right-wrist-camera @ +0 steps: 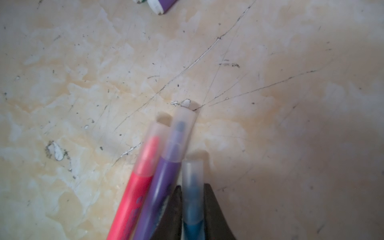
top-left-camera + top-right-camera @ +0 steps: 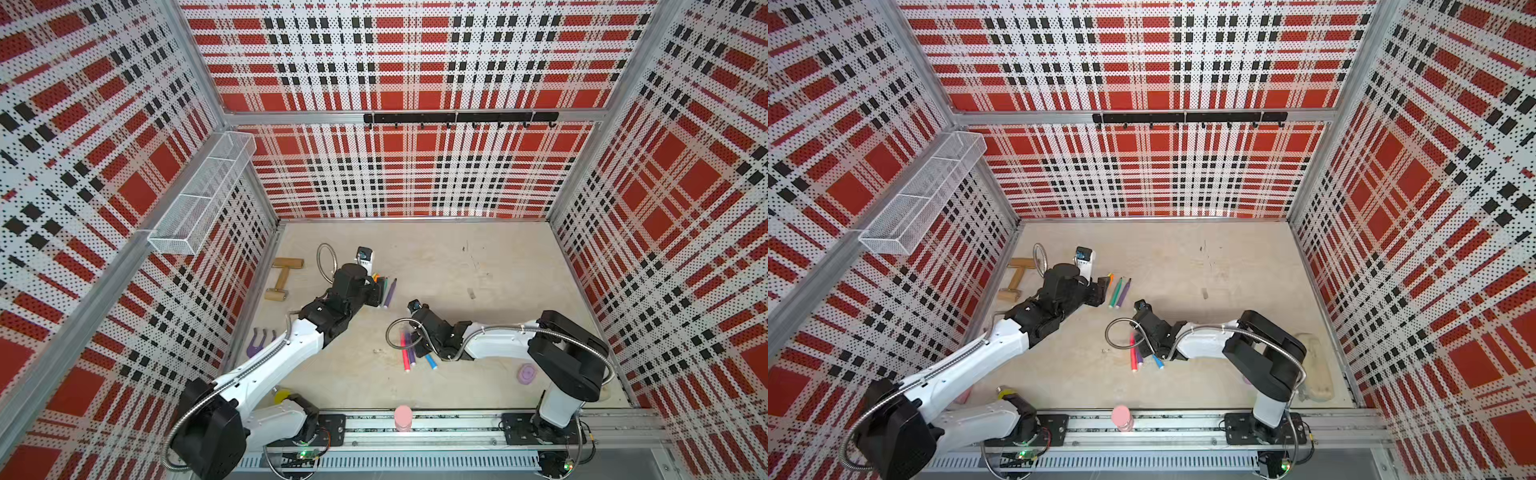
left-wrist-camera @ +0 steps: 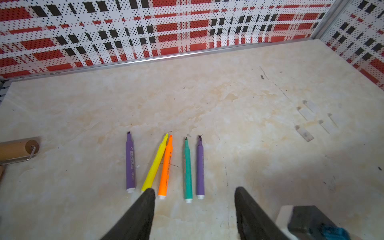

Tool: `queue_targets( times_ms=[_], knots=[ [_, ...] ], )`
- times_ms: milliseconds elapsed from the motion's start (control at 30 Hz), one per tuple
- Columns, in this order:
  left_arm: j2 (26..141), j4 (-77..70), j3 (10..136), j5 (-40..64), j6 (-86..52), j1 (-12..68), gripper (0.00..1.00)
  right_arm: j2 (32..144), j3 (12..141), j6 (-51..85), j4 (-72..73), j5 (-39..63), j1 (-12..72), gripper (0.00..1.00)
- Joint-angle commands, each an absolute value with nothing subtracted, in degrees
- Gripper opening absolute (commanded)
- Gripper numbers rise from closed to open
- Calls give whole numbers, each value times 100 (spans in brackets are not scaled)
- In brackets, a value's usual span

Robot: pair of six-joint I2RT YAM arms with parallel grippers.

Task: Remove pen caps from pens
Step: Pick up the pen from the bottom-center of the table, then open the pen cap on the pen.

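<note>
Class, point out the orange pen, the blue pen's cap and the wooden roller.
orange pen (image 3: 165,168): left wrist view, mid-barrel.
blue pen's cap (image 1: 192,172): right wrist view, translucent wall.
wooden roller (image 3: 14,150): left wrist view, drum side.

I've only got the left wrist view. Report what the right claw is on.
Observer: The right claw is shut on the blue pen, at its clear cap.
Operator: List what lies next to it.
Observer: A pink-red pen and a purple pen, side by side, both capped.
Operator: Name any clutter on my side.
Observer: In a top view, a purple garden fork lies beside the left arm.
</note>
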State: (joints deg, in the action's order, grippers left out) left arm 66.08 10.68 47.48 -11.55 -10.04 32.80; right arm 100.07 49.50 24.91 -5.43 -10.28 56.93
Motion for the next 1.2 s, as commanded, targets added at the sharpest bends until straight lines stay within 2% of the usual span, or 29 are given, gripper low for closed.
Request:
queue_targets(
  times_ms=[0,233,367,467,567,800,933,1167],
  knots=[
    [6228,1127,4682,-1242,-1049,3450,64,10093,4986,2404,-968,-1251,5735,10],
    [5025,1102,3935,-1680,-1349,3462,67,9494,5664,1755,-1833,-1953,5710,7],
    [4457,607,3432,-1040,-1442,3378,68,8722,5889,1379,-1838,-1850,5454,7],
    [4344,129,3149,-241,-1352,3357,69,7890,5671,1144,-1177,-1192,5164,7],
    [4431,-270,2945,507,-1210,3401,69,7016,5005,870,137,-285,4938,10],
    [5084,-2035,2605,2446,-1293,3520,69,6309,4447,685,1537,193,4914,8],
    [5487,-2801,2587,2917,-1175,3921,69,6079,4029,946,2512,681,4909,9],
    [5714,-3855,2417,3015,-1344,4326,70,5818,3746,1181,3088,834,4907,9]
  ],
)
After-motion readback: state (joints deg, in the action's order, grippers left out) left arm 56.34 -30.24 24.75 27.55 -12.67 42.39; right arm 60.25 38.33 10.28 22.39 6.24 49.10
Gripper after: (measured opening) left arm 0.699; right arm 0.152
